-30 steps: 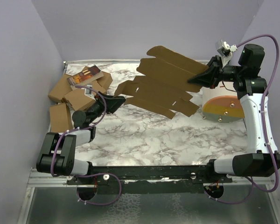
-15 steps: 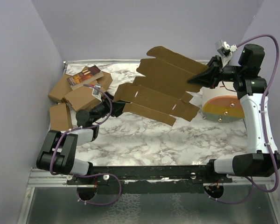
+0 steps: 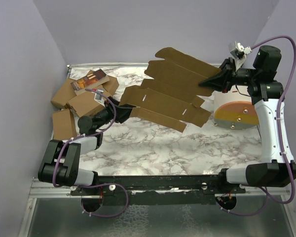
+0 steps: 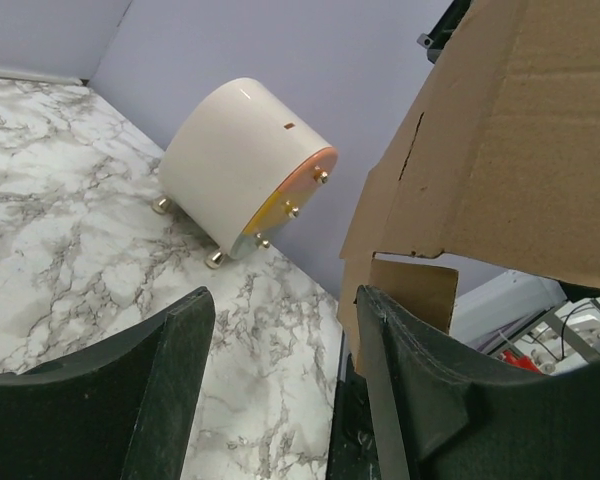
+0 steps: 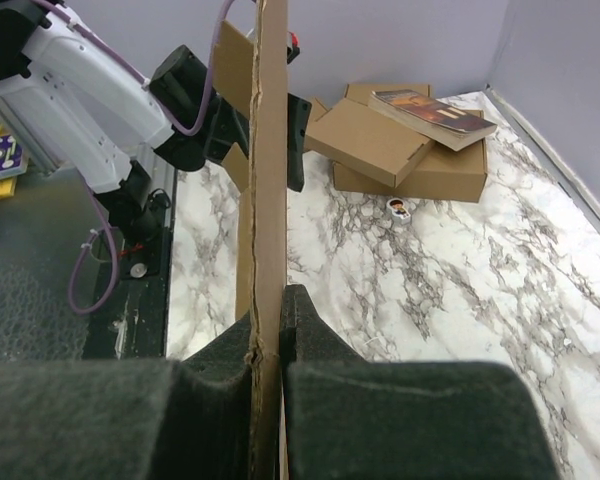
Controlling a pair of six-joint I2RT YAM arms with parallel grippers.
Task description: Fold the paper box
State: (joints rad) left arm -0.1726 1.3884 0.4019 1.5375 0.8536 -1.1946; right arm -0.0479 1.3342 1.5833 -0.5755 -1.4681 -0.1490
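Note:
The paper box [image 3: 172, 91] is a flat brown die-cut sheet with flaps and crease lines, held in the air over the back of the table. My right gripper [image 3: 210, 82] is shut on its right edge; in the right wrist view the sheet [image 5: 270, 150] stands edge-on, pinched in the gripper [image 5: 275, 300]. My left gripper [image 3: 124, 109] is at the sheet's left end. In the left wrist view it [image 4: 285, 300] is open with only table between the fingers. The sheet [image 4: 520, 150] hangs above and just beyond the right finger [image 4: 420, 390].
A white cylinder with an orange rim [image 3: 234, 111] lies under the right arm, also in the left wrist view [image 4: 240, 160]. A heap of brown cartons [image 3: 79, 101] with a book [image 3: 89, 80] on top fills the back left corner. A small white item [image 5: 400, 210] lies on the marble.
The sheet's near panels have opened out a little, so it looks wider. My left gripper has shifted slightly at the sheet's left end. The right gripper has held still.

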